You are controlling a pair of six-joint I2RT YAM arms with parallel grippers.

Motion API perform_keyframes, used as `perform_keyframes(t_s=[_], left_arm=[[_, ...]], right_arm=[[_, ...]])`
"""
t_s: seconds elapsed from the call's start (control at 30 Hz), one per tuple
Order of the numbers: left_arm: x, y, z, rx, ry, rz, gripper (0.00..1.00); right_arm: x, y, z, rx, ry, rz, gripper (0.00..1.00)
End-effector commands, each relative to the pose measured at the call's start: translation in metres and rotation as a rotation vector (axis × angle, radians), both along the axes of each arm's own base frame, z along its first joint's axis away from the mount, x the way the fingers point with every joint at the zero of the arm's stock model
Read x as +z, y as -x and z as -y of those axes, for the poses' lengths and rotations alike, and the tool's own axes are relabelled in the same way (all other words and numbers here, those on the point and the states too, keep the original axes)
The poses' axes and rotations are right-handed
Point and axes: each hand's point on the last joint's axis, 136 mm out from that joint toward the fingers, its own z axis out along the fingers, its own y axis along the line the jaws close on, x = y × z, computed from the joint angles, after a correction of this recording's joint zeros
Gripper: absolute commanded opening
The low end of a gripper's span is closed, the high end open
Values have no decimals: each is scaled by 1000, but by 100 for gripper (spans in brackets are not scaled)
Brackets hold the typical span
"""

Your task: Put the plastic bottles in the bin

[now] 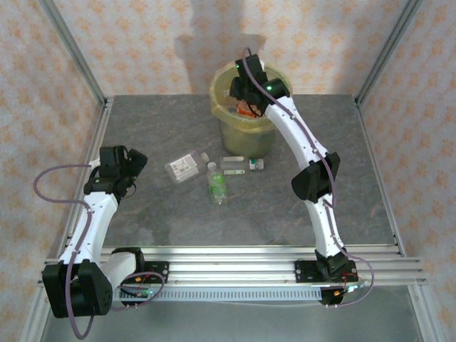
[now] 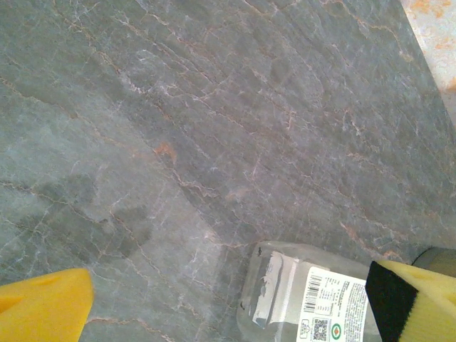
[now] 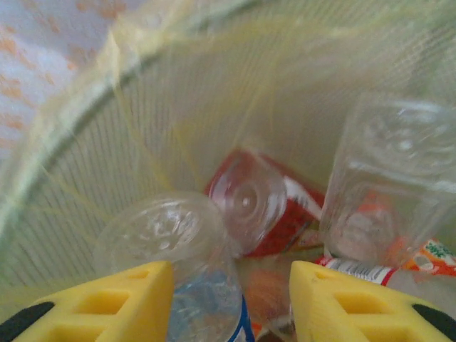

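The bin (image 1: 246,135), lined with a yellow-green bag (image 3: 142,121), stands at the back of the table. My right gripper (image 1: 242,89) hangs over its mouth. In the right wrist view my right gripper (image 3: 231,299) has its yellow fingers apart with nothing gripped. Below it lie a blue-labelled bottle (image 3: 189,249), a red-labelled bottle (image 3: 267,206) and a clear one (image 3: 388,185). On the table lie a white-labelled bottle (image 1: 184,167), a green-labelled bottle (image 1: 216,185) and a clear one (image 1: 236,164). My left gripper (image 1: 132,165) is open, left of the white-labelled bottle (image 2: 313,299).
Aluminium frame posts rise at the table's back corners, and a rail (image 1: 235,260) runs along the near edge between the arm bases. Bare grey marbled tabletop (image 2: 214,128) lies ahead of the left gripper (image 2: 231,303).
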Motion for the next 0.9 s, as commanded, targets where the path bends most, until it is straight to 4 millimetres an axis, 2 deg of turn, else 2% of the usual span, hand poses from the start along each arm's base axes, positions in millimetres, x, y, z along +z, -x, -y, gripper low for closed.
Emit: perform_keyframes(t_s=[0.0, 0.1, 0.2, 0.3, 0.47, 0.7, 0.87], left_arm=[[12, -9, 4, -29, -10, 37, 100], [13, -12, 6, -45, -11, 35, 100], [14, -17, 11, -85, -14, 35, 100], [17, -24, 20, -147, -30, 34, 100], [23, -40, 46, -306, -79, 24, 100], [30, -63, 82, -577, -175, 15, 100], [17, -74, 96, -761, -249, -67, 100]], right_arm=[[14, 10, 4, -11, 5, 29, 46], [11, 11, 6, -15, 7, 29, 46], [18, 11, 6, -9, 12, 42, 48], [35, 13, 8, -2, 17, 67, 52], [73, 20, 14, 14, 21, 129, 61], [117, 48, 31, 24, 13, 172, 75], [129, 77, 45, 29, 18, 154, 92]])
